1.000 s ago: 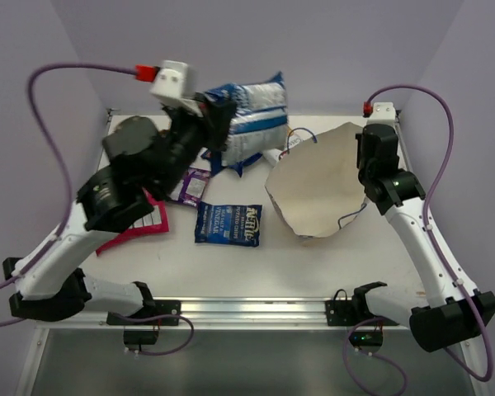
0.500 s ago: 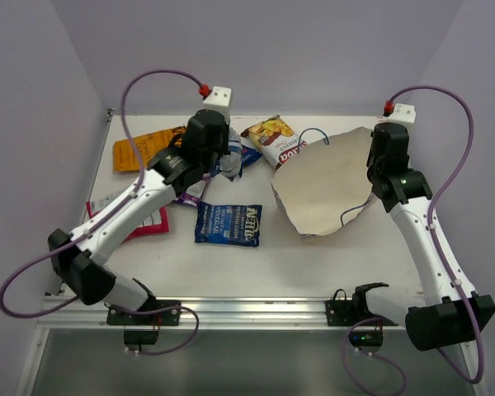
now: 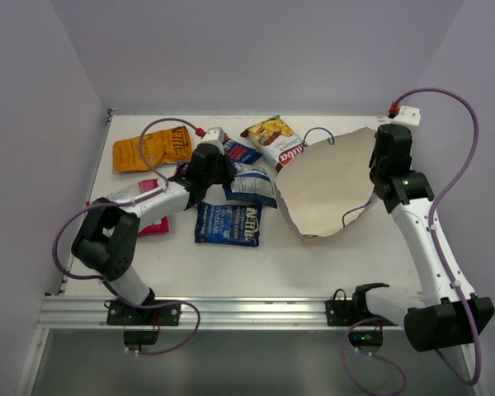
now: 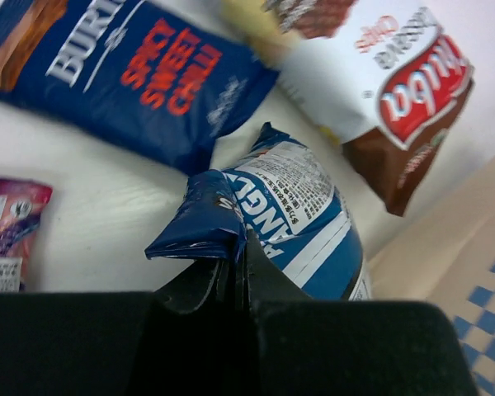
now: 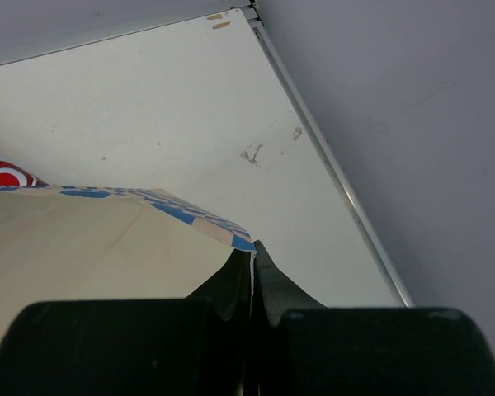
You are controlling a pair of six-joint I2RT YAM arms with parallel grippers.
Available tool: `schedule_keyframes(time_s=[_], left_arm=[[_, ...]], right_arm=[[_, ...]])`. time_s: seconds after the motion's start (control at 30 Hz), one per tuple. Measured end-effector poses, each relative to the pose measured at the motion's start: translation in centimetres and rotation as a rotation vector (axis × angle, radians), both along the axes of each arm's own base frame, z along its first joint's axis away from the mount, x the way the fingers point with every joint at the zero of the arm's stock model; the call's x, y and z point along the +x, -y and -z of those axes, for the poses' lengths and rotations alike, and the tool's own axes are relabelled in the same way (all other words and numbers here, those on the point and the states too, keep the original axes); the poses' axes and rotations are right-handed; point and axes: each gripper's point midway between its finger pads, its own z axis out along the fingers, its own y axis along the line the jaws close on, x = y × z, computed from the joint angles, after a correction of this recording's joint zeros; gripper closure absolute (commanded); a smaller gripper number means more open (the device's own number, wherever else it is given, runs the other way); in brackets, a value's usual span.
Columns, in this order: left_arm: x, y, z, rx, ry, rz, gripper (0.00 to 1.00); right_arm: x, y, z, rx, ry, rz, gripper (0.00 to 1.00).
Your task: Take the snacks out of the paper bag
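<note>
Tan paper bag, its checkered edge pinched in the right pincer. Left pincer pinches a blue-white packet by its corner; 2 others lie just beyond it: chip bag, dark blue packet.

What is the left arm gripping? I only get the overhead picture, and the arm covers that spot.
Observer: Its wrist camera shows the left jaws shut on the crimped corner of a blue-and-white packet.
Operator: And the other arm?
Observer: Its wrist camera shows the right jaws pinched shut on the paper bag, right at its blue-checked edge.
Operator: Any writing I can't read from up here?
Observer: Beside the gripped one lies a dark blue packet that reads SPICY SWEET CHILLI in orange letters.
</note>
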Motion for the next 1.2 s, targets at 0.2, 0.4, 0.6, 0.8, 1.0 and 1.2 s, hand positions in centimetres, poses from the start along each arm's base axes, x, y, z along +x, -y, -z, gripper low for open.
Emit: schedule_keyframes(time_s=[0.2, 0.4, 0.6, 0.8, 1.0, 1.2], left_arm=[[0.0, -3.9, 4.2, -0.035, -0.09, -0.089, 0.63], [0.7, -5.6, 5.1, 0.034, -0.077, -0.147, 0.42], [1.1, -6.5, 8.0, 0.134, -0.151, -0.162, 0.03], [-0.1, -8.2, 5.5, 0.187, -0.165, -0.202, 0.0], [0.3, -8.5, -9.2, 0.088, 0.091, -0.203, 0.0], [-2.9, -11.2, -20.6, 0.043, 0.323, -0.232, 0.0]], right_arm=[[0.0, 0.3, 0.1, 0.018, 0.005, 0.012, 1.0], [0.6, 2.2, 0.0, 0.053, 0.008, 0.061, 1.0], [2.1, 5.8, 0.2, 0.111, 0.008, 0.161, 1.0], [3.6, 8.3, 1.6, 0.176, -0.008, 0.23, 1.0], [3.4, 11.8, 5.4, 0.29, -0.06, 0.352, 0.89], [2.4, 13.9, 6.1, 0.351, -0.06, 0.437, 0.35]])
